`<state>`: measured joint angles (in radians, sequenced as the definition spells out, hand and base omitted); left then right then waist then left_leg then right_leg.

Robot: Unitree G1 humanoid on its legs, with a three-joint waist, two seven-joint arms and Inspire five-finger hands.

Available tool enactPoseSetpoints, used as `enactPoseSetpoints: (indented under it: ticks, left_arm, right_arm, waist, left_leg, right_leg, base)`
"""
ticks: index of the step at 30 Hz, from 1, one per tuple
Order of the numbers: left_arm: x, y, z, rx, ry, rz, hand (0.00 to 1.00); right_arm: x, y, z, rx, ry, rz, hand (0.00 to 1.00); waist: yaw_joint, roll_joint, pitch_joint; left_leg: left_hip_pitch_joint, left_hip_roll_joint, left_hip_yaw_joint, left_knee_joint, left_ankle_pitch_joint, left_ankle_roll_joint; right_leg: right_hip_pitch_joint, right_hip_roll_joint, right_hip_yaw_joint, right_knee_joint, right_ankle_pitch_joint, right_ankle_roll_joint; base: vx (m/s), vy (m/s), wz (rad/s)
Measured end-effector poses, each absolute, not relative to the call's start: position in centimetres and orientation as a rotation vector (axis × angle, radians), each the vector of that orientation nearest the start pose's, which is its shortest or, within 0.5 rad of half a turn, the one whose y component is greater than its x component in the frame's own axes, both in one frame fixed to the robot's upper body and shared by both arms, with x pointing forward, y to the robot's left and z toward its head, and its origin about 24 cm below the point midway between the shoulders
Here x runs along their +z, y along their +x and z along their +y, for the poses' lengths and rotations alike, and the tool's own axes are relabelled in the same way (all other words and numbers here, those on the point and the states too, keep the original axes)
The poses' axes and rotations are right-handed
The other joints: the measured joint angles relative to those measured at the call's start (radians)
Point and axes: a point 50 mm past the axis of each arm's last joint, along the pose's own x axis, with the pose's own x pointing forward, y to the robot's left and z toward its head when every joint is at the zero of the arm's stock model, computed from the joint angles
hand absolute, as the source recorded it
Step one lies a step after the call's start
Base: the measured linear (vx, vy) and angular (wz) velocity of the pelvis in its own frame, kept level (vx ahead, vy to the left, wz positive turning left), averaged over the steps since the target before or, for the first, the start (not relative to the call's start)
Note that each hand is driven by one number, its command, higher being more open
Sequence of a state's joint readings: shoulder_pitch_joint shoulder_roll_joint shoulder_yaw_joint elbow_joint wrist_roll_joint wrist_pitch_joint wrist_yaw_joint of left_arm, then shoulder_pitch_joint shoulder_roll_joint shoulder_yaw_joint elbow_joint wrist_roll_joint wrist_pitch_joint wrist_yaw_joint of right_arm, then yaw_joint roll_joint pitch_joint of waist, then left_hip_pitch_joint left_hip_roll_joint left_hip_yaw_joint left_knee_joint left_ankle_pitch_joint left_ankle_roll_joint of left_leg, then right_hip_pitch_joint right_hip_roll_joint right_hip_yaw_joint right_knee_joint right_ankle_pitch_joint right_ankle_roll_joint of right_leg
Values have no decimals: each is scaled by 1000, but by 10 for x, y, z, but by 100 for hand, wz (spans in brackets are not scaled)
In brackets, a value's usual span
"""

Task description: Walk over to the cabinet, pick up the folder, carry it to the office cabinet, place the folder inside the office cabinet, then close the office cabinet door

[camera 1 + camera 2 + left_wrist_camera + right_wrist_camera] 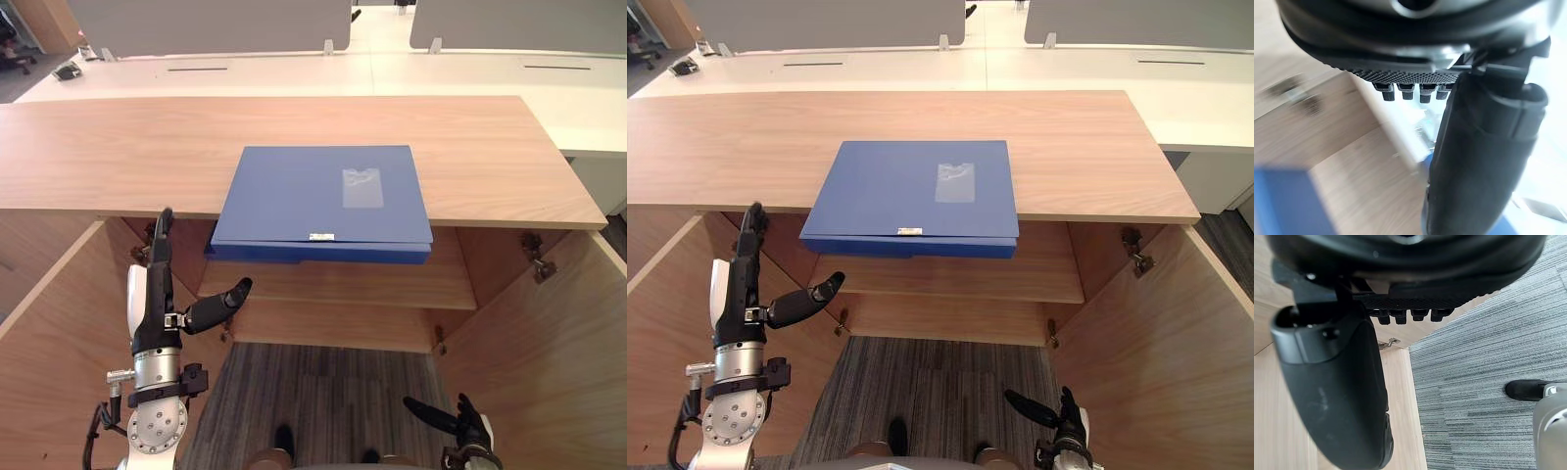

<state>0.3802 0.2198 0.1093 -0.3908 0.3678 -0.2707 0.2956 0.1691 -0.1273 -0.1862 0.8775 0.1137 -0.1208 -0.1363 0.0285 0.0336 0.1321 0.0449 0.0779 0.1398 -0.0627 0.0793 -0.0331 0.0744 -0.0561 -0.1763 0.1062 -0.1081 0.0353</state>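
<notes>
A flat blue folder [323,201] lies on the wooden cabinet top [118,147], its near edge overhanging the front. My left hand [157,294] is raised below and to the left of the folder, in front of the open cabinet, open with its fingers pointing forward and the thumb [1479,161] spread out, touching nothing. A blue corner of the folder [1283,200] shows past it in the left wrist view. My right hand [460,421] hangs low at the lower right, over the carpet, open and holding nothing.
Both cabinet doors stand open, the left door [49,343] and the right door [549,343] flanking me. A wooden shelf [333,289] runs inside under the folder. White desks [294,73] with grey partitions [206,24] stand behind the cabinet. Grey carpet [1488,372] lies underfoot.
</notes>
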Motion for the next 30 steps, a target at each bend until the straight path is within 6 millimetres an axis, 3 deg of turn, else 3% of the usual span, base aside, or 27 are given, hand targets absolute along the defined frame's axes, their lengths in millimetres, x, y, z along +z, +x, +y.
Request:
enactPoseSetpoints:
  ticks: [7,12,17,18,23,30]
  left_arm:
    - [105,172,208,314,734,-430,100]
    - [112,184,190,152,858,-518,100]
    - [115,199,185,95,1031,-581,100]
    - [112,204,187,86,1081,-569,0]
    - [97,218,195,76,1230,-491,0]
    - [116,230,196,144,1305,-582,0]
  right_arm:
    - [-140,98,-235,-421,-39,904,100]
    - [-141,97,-235,-398,-59,912,100]
    - [-142,91,-238,-385,-79,929,100]
    - [-142,91,-238,-384,-80,928,100]
    - [-141,91,-239,-383,-81,920,100]
    - [-139,94,-238,-372,-78,904,100]
  waist:
    - [-14,-1,-1]
    - [-21,4,-20]
    - [-37,7,-33]
    - [-47,7,-34]
    - [-59,5,-38]
    - [-67,5,-44]
  left_leg:
    - [11,4,4,0,0,-1]
    - [28,6,28,-12,-1,-2]
    - [41,8,49,-25,1,-3]
    - [42,8,51,-25,1,-3]
    - [42,7,64,-26,0,-3]
    - [44,8,77,-30,-3,-4]
  right_leg:
    - [8,6,14,0,1,-1]
    - [9,8,44,0,0,-2]
    - [2,12,63,1,2,-4]
    - [0,13,66,1,2,-4]
    - [-13,13,83,-1,4,-6]
    - [-8,15,97,-25,19,-6]
  base:
    - [-2,0,-1]
    - [-25,7,-13]
    - [21,2,-14]
    - [22,-6,-9]
    - [14,1,-10]
    - [-2,2,-6]
